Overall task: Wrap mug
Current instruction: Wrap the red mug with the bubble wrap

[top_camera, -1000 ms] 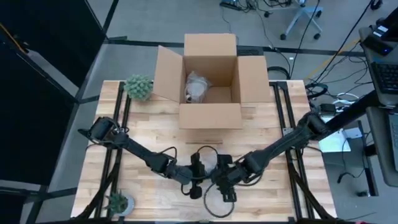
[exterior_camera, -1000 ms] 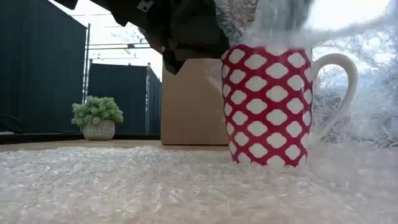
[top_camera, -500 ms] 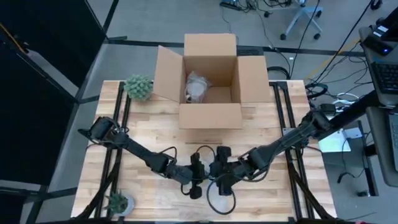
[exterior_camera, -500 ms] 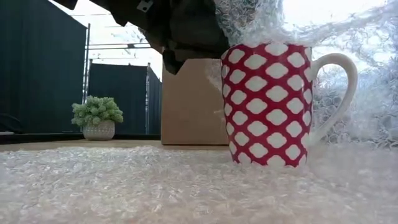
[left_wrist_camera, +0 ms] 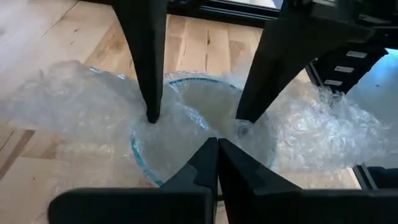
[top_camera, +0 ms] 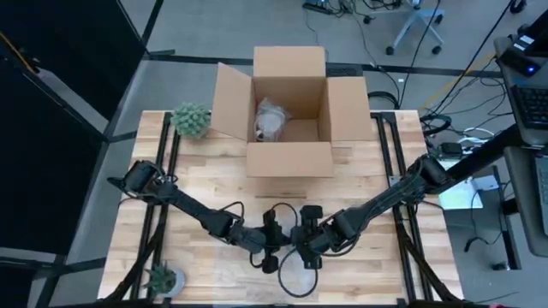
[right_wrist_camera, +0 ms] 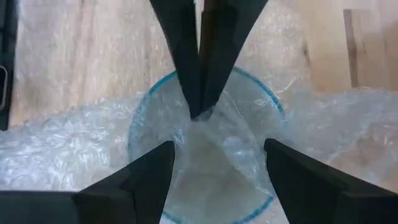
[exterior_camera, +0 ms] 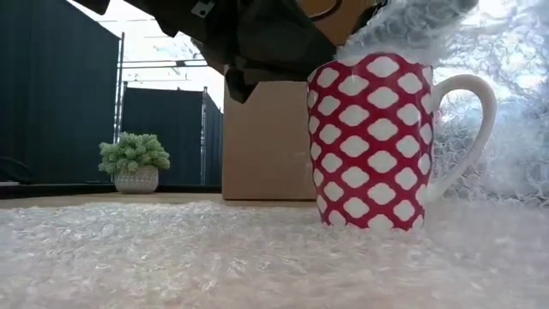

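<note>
mug [exterior_camera: 369, 142] upright on bubble wrap [exterior_camera: 214, 257], near front of bench | left gripper [left_wrist_camera: 214, 155] pinched shut, right gripper [right_wrist_camera: 214, 165] spread wide, both over its mouth | risk: tucked wrap springs out, or mug tips

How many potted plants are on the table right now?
2. One potted plant sits at the far left, beside the cardboard box's left flap; a smaller potted plant sits at the near left corner. None appear hidden.

The right hand [top_camera: 306, 255] is open over the mug [exterior_camera: 371, 142].
</note>
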